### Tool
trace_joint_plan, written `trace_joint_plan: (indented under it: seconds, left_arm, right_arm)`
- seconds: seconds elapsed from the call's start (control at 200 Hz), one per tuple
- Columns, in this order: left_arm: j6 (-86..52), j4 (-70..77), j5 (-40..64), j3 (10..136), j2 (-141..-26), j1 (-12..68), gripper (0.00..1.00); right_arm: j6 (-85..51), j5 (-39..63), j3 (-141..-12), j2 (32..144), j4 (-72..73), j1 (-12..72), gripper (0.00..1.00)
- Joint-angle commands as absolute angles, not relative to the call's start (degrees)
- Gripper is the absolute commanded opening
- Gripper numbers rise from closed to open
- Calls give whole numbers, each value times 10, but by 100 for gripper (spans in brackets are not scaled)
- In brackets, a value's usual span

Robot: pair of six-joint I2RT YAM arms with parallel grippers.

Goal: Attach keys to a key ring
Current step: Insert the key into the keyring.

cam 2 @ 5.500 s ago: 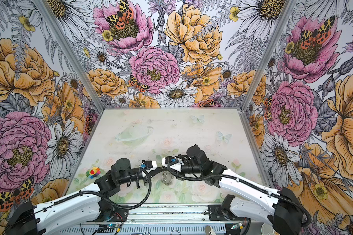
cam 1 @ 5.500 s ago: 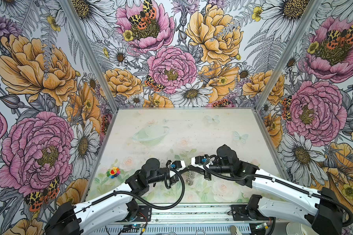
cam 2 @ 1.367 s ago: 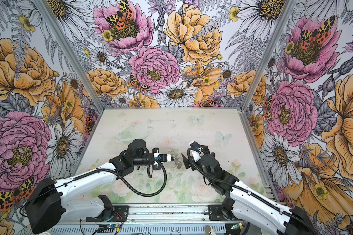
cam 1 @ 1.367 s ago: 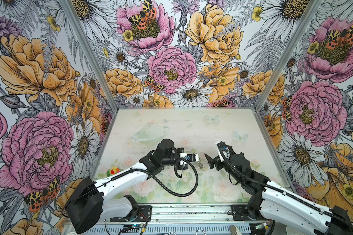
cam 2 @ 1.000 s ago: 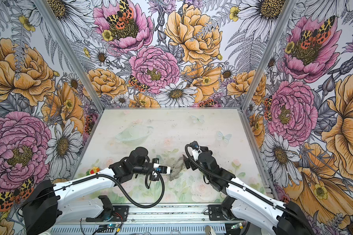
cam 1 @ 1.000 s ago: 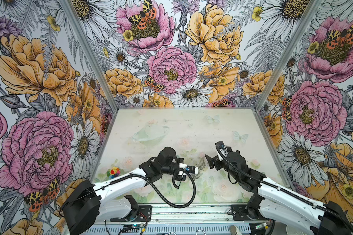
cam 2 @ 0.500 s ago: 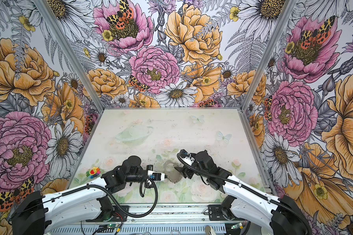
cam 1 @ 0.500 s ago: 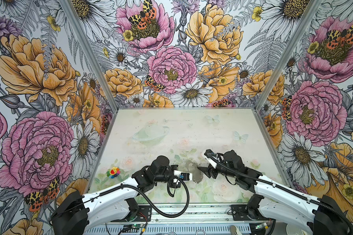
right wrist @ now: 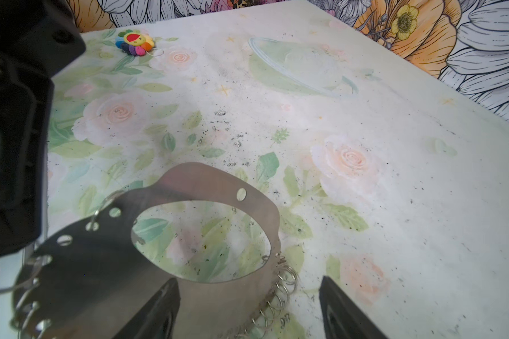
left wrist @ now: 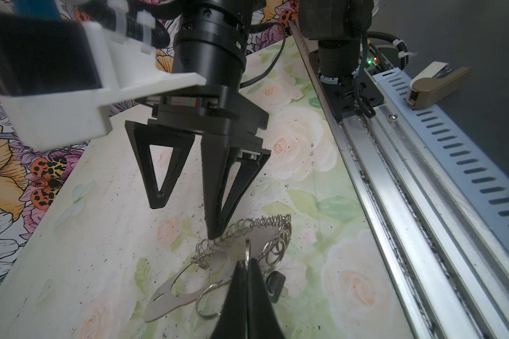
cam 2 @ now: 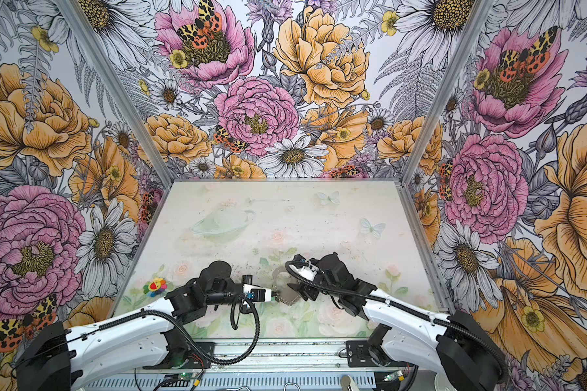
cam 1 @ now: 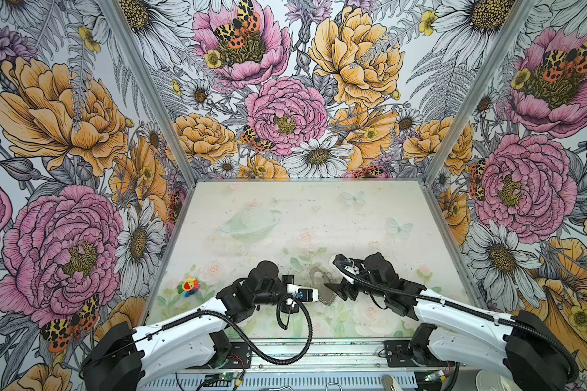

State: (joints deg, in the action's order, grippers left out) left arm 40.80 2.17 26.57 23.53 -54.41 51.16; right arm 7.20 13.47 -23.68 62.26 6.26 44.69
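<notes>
"Over at the left of the bench (cam 1: 370,216), what is that bright thing?"
"A small rainbow flower toy (cam 1: 188,286), lying well apart from both arms."
"And the left tool (left wrist: 247,265)?"
"Pinched together on one silver wire ring (left wrist: 247,249) of the key ring (left wrist: 174,296) — that grey plate sits near the front middle of the bench, between the two tools, in both top views. A small dark key (left wrist: 275,286) is just beside those tips; whether it hangs on a ring I cannot tell."
"Then the right tool (right wrist: 249,280)?"
"Its jaws stand apart — one finger (right wrist: 156,311) is over the plate, the other is outside the row of rings, with nothing clamped between them"
</notes>
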Motion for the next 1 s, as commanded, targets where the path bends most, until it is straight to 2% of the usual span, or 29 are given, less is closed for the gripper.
trace_joint_plan:
  seconds: [0.0,0.405,0.616,0.801,0.991]
  left_arm:
    - [392,55,278,225,-538,507,0]
    - [373,77,299,210,-519,508,0]
    - [369,83,315,207,-515,509,0]
    - [366,83,319,205,-507,512,0]
    - [358,93,297,200,-502,513,0]
  right_arm:
    - [89,111,-236,653,130,451,77]
    - [95,138,-254,801,304,469,74]
    - [87,140,-258,855,397,471,68]
    - [81,73,-252,883,472,472,67]
    - [77,-3,-253,897,530,470,59]
